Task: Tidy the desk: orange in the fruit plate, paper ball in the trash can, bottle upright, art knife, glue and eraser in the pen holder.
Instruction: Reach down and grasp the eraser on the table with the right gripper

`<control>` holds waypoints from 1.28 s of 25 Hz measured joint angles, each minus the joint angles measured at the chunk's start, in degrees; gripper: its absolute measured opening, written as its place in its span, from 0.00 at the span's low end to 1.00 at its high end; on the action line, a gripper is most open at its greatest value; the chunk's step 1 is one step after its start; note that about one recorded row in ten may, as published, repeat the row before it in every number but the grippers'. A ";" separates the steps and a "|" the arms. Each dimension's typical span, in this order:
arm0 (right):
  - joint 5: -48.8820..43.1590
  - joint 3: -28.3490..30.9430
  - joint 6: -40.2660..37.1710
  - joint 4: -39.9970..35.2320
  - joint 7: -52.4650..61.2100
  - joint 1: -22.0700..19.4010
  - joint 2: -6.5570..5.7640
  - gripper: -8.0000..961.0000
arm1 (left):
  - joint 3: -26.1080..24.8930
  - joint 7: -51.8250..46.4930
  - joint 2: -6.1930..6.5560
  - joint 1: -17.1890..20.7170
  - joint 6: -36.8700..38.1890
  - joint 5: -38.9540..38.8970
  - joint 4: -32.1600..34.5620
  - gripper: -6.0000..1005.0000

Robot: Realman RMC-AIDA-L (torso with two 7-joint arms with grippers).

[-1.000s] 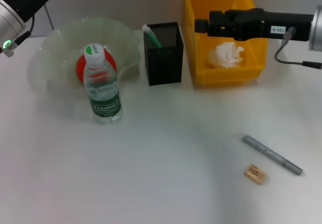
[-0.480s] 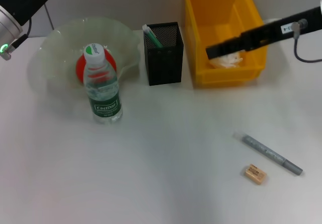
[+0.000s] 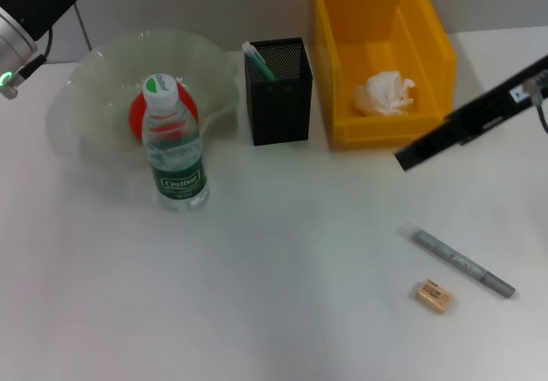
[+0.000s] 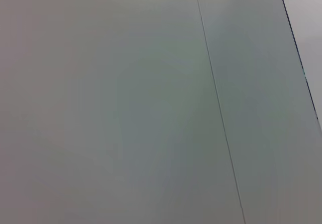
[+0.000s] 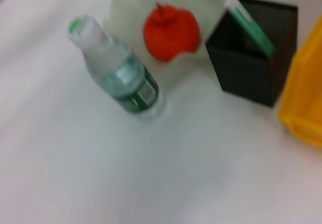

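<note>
Desk scene, head view. One orange [image 3: 141, 111] lies in the single fruit plate [image 3: 103, 64] at 10 o'clock; one bottle [image 3: 174, 154] stands upright just in front of it. One black pen holder [image 3: 278, 98] at 12 o'clock holds one glue stick [image 3: 259, 62]. One paper ball [image 3: 385, 92] sits in the yellow trash can [image 3: 347, 21] at 1 o'clock. One art knife [image 3: 462, 262] and one eraser [image 3: 434, 296] lie near each other on the desk [image 3: 282, 253] at 4 o'clock. Right gripper [image 3: 411, 156] hovers at 3 o'clock; finger state cannot be told. The left arm is parked at 10 o'clock.

Office-style desk: white tabletop [image 3: 274, 312], mesh pen holder [image 3: 278, 90], plain grey wall [image 4: 126, 103] behind.
</note>
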 joint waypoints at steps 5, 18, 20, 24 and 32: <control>-2.33 -0.44 -1.54 0.94 -0.59 -0.09 -0.02 0.72 | 0.00 0.00 0.03 0.02 -0.08 -0.08 0.04 0.70; -12.85 -7.62 -3.31 7.29 -1.67 1.23 0.16 0.72 | 0.25 0.00 -0.29 -0.52 -0.30 -0.08 -0.36 0.70; -14.27 -8.31 -3.26 8.13 -1.68 1.71 0.16 0.72 | 0.37 0.00 -0.30 -0.54 -0.31 -0.08 -0.38 0.70; -16.40 -9.32 -2.97 9.79 -1.69 2.65 0.22 0.72 | 0.70 0.00 -0.29 -0.55 -0.26 -0.06 -0.45 0.70; -18.63 -10.43 -1.94 12.78 -2.19 4.66 1.11 0.72 | 0.70 0.22 -0.34 -0.54 -0.38 -0.08 -0.64 0.70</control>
